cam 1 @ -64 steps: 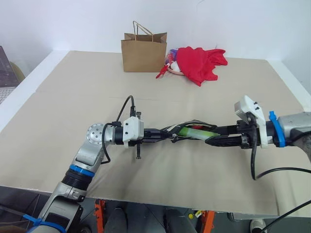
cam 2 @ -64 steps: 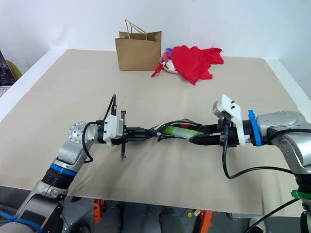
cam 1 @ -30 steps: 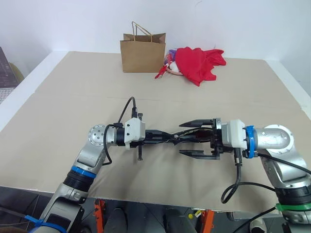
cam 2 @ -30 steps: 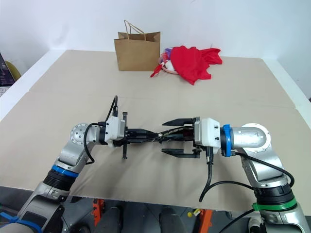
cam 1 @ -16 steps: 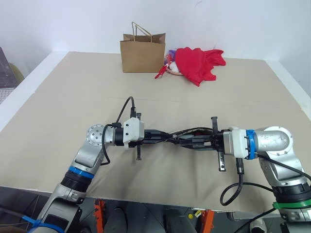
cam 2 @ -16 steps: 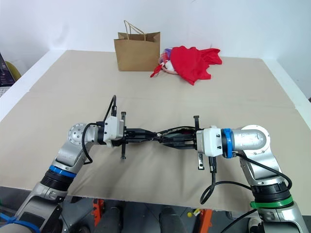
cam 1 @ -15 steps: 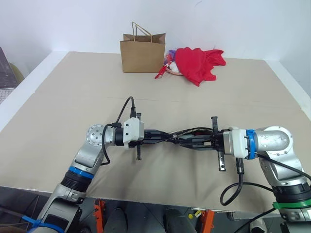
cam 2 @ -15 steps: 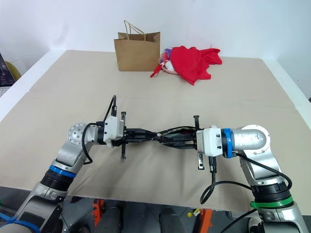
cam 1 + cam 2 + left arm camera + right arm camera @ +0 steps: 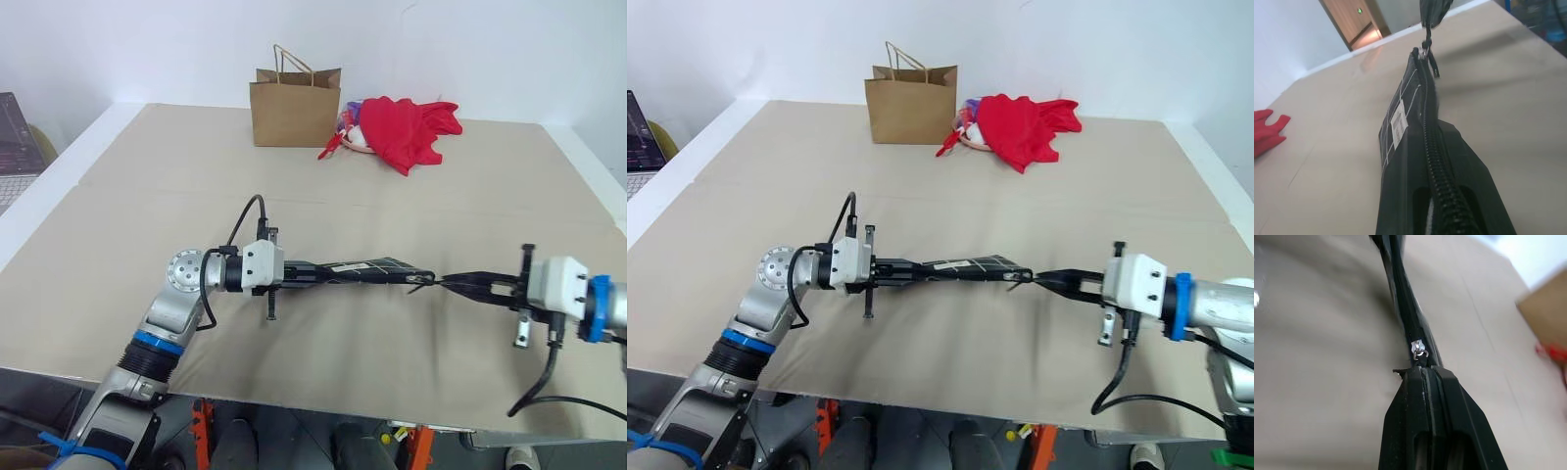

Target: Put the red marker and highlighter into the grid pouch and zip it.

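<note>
The grid pouch (image 9: 377, 268) hangs stretched level above the table between my two grippers, edge-on, with its white label (image 9: 1398, 122) showing. My left gripper (image 9: 328, 275) is shut on the pouch's left end. My right gripper (image 9: 444, 284) is shut on the black pull cord at the pouch's right end. The zipper slider (image 9: 1418, 350) sits just beyond its fingertips (image 9: 1422, 379). The zipper teeth (image 9: 1428, 112) run closed along the top edge. The red marker and the highlighter are hidden.
A brown paper bag (image 9: 296, 106) stands at the back of the table, with a red cloth (image 9: 407, 125) heaped beside it on the right. A laptop (image 9: 15, 137) lies off the table's left edge. The tan tabletop (image 9: 392, 372) spreads under the pouch.
My right gripper went from open around the pouch to shut on the pull cord. It then drew well to the right, and the pouch now hangs straight. The left arm held still.
</note>
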### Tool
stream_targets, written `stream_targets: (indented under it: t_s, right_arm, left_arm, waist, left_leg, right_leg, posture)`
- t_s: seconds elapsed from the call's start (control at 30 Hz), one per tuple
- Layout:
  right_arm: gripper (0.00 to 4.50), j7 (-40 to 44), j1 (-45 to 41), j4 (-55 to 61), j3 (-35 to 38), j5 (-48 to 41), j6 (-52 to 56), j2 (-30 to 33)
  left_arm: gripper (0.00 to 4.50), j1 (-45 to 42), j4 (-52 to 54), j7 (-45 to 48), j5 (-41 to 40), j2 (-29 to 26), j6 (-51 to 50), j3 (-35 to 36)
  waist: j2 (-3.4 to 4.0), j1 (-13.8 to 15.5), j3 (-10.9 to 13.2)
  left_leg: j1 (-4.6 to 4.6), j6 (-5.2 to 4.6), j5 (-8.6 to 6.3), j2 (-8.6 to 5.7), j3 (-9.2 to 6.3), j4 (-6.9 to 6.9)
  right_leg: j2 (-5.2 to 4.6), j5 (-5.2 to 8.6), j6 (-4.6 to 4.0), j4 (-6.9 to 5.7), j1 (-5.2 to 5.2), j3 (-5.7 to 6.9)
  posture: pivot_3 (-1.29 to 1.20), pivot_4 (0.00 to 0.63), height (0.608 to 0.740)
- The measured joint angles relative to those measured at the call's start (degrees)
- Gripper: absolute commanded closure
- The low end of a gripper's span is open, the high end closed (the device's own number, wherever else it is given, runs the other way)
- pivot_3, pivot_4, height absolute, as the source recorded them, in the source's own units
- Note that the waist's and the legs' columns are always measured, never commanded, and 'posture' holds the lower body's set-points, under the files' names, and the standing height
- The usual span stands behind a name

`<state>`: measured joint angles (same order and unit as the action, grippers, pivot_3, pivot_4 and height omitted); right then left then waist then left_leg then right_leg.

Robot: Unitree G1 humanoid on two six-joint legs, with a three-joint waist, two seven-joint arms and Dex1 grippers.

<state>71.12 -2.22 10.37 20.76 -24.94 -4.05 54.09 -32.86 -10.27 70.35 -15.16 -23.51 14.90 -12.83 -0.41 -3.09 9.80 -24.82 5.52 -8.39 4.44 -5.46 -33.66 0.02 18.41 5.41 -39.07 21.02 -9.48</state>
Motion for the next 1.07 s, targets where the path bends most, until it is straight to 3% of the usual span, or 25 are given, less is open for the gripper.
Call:
stream_targets:
  t_s: [0.23,0.4,0.43,0.53,0.67,0.73,0.93,1.07]
  right_arm:
    - [4.42,-8.94,0.22,10.80,0.76,-5.25,13.03,-0.34]
    - [4.42,-10.45,3.42,10.26,1.30,-1.81,13.36,-0.32]
    - [4.17,-11.43,3.55,10.64,1.85,-2.40,15.24,-0.32]
    - [3.02,-14.44,3.67,12.19,3.51,-5.68,21.32,-0.49]
    - [1.10,-19.96,4.30,16.90,4.64,-11.21,29.34,-3.12]
    - [0.16,-24.68,5.62,19.88,6.11,-14.93,34.15,-5.70]
    - [0.03,-39.12,13.40,23.84,11.45,-18.63,41.36,-15.91]
    - [0.03,-44.74,18.81,24.91,9.81,-11.80,37.22,-22.94]
  left_arm:
    - [4.50,-1.90,-2.80,0.02,0.09,0.16,1.49,0.29]
    - [4.50,-1.88,-2.66,0.10,-0.46,0.11,-0.58,0.30]
    - [3.77,-1.81,-2.29,0.22,-1.41,0.10,-2.68,0.31]
    - [2.54,-1.29,-0.91,0.17,-3.64,-0.28,-8.65,0.45]
    - [0.62,-0.05,2.68,-0.31,-6.02,-1.57,-15.97,1.55]
    - [0.00,0.73,4.46,-1.68,-6.81,-3.11,-19.27,3.46]
    - [0.00,4.87,5.33,-9.48,-5.80,-6.17,-24.15,8.73]
    - [0.00,6.98,3.77,-18.14,-1.99,-6.15,-24.99,10.60]
  waist:
    - [0.01,0.12,-0.01]
    - [0.02,0.41,-0.01]
    - [0.02,0.39,-0.01]
    - [0.02,0.37,-0.01]
    - [0.01,0.27,-0.01]
    - [0.03,0.31,-0.02]
    - [-0.01,0.40,-0.03]
    - [0.00,0.36,-0.04]
  left_leg:
    - [0.03,-0.04,0.06,0.00,-0.01,0.00]
    - [-0.01,-0.04,0.05,-0.01,-0.01,0.02]
    - [-0.01,-0.04,0.05,-0.01,-0.02,0.02]
    - [0.00,-0.04,0.05,0.00,-0.03,0.03]
    - [0.01,-0.04,0.05,0.01,-0.04,0.03]
    - [0.01,-0.04,0.05,0.01,-0.05,0.04]
    - [-0.02,-0.04,0.05,0.01,-0.07,0.07]
    - [0.02,-0.04,0.06,0.02,-0.07,0.09]
  right_leg:
    - [0.00,-0.03,0.06,0.00,-0.07,0.00]
    - [0.00,0.01,0.10,0.01,-0.06,0.01]
    - [0.00,0.01,0.10,0.01,-0.05,0.01]
    - [0.00,0.00,0.08,0.01,-0.06,0.01]
    - [0.02,-0.01,0.07,0.00,-0.06,0.02]
    - [0.01,-0.01,0.07,0.00,-0.06,0.01]
    - [-0.01,0.02,0.06,0.01,-0.03,0.05]
    - [-0.01,0.03,0.04,0.00,-0.01,0.07]
  posture:
    - [0.00,0.150,0.740]
    - [0.00,0.150,0.740]
    - [0.00,0.150,0.740]
    - [0.00,0.150,0.740]
    - [0.00,0.150,0.740]
    - [0.00,0.150,0.740]
    - [0.00,0.150,0.740]
    - [0.00,0.150,0.740]
